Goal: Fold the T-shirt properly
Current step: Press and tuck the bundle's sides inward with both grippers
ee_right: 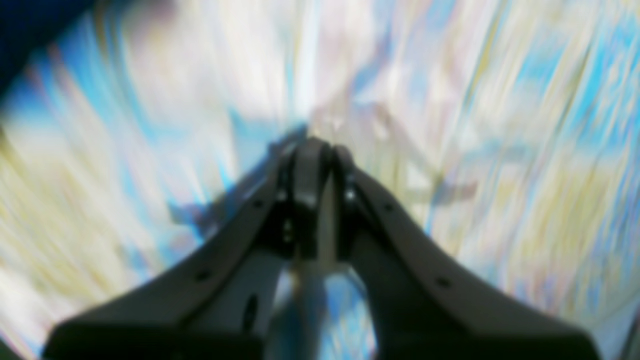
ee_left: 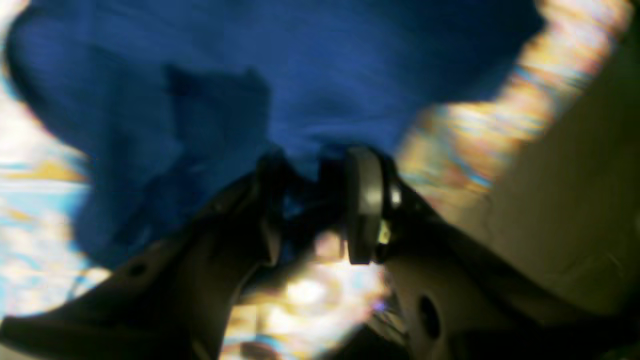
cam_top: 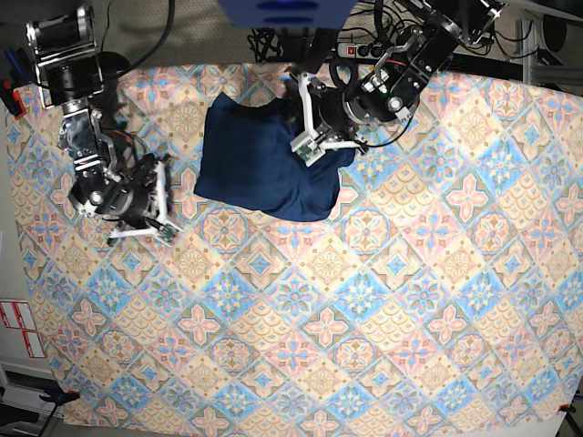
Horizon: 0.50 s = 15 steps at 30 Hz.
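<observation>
Holding my left gripper part open above the T-shirt (cam_top: 264, 164), I keep it near the far edge of the patterned cloth (cam_top: 364, 319). My right gripper (ee_right: 320, 150) is closed, holding nothing, near the left edge.

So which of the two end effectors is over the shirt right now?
The left end effector, at the T-shirt's edge with its jaws part open above the blue fabric. The right end effector is shut, empty, over the patterned cloth beside it.
</observation>
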Each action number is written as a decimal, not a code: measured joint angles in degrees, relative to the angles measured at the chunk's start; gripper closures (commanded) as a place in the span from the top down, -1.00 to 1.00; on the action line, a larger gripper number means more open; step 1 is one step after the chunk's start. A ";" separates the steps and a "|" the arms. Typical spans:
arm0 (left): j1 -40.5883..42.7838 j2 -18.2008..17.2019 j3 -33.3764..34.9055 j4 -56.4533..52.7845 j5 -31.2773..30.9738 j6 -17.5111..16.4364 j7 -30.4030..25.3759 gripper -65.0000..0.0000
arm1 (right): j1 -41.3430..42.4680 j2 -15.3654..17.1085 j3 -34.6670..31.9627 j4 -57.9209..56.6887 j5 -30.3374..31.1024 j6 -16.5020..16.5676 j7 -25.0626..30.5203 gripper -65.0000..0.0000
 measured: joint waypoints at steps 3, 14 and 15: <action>1.22 -0.02 -0.11 1.42 -0.09 -0.13 -0.31 -0.39 | 0.76 -2.78 -0.24 0.02 -0.17 0.31 -0.11 -0.86; 1.88 -0.31 -0.11 -1.16 0.85 0.07 -0.28 -0.39 | 2.99 -11.19 -2.45 -2.84 -0.28 0.35 -0.50 -0.86; 1.95 -0.33 0.02 -1.33 0.98 0.07 -0.22 -0.39 | 3.34 -10.93 -3.26 -3.10 -0.33 0.35 -0.59 -0.86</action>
